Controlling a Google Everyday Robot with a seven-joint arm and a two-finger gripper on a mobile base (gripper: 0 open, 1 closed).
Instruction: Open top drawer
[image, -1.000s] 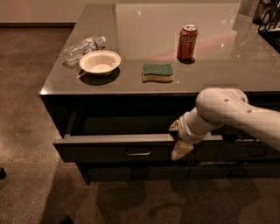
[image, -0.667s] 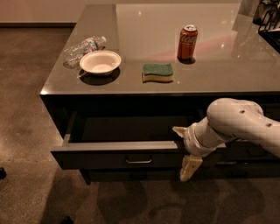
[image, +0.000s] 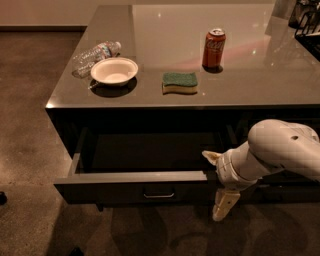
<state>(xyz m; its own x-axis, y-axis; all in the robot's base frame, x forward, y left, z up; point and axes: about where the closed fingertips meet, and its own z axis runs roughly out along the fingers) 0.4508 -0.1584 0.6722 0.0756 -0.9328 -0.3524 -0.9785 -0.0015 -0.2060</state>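
The top drawer (image: 125, 187) is a wide dark drawer under the counter's front edge. It stands pulled out, and its shallow dark interior (image: 150, 152) shows. A small rectangular loop handle (image: 159, 192) sits on its front. My gripper (image: 218, 182) is at the drawer front's right end, on a white arm that reaches in from the right. One pale finger (image: 211, 157) points over the drawer's top edge and the other (image: 223, 204) hangs down in front of it.
The grey counter (image: 240, 85) carries a crushed plastic bottle (image: 94, 54), a white bowl (image: 114, 71), a green sponge (image: 180, 82) and a red cola can (image: 213, 48). A dark rack (image: 307, 20) stands at the far right. Brown floor lies to the left and in front.
The drawer has slid further out toward the camera. My gripper and arm have moved toward the front with the drawer's right end.
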